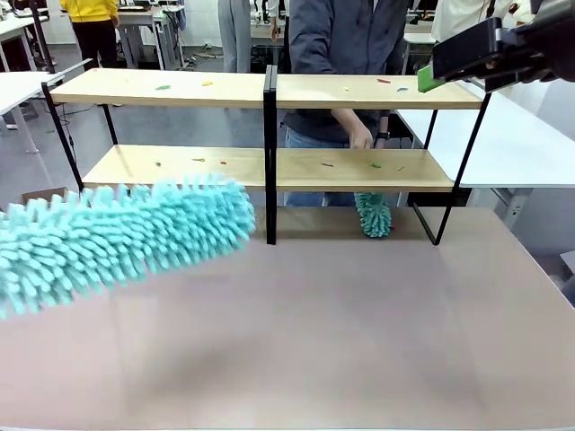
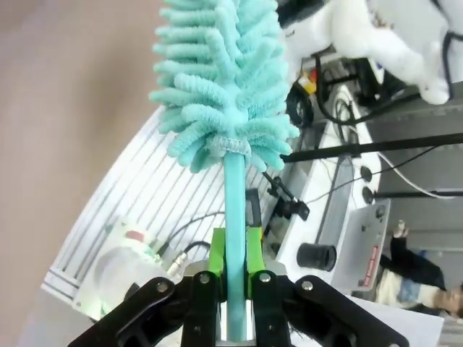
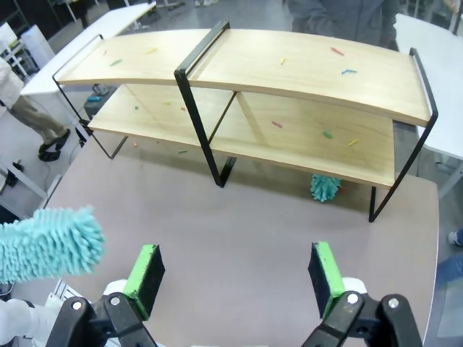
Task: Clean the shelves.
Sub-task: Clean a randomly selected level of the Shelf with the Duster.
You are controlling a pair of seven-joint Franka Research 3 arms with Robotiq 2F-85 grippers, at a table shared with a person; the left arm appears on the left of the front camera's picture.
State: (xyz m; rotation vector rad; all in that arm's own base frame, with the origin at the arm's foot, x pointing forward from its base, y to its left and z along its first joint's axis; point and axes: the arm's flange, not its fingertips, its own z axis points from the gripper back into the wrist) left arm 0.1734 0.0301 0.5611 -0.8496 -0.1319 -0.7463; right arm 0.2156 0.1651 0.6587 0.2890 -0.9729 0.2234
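Saw the shelves standing across the far part of the table: two tiers, four pale wooden boards, thin black frame, centre post. Noted coloured bits scattered over the boards. Found the left end effector clamped tight on the handle of a teal duster, in front of the lower left board. Found the right end effector wide open, empty, facing the shelves from above. Spotted a hand behind them, and a second duster under the lower right board.

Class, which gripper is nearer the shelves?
Right. The right gripper hovers open over the table facing the shelves; the left gripper, holding the duster, is farther back.
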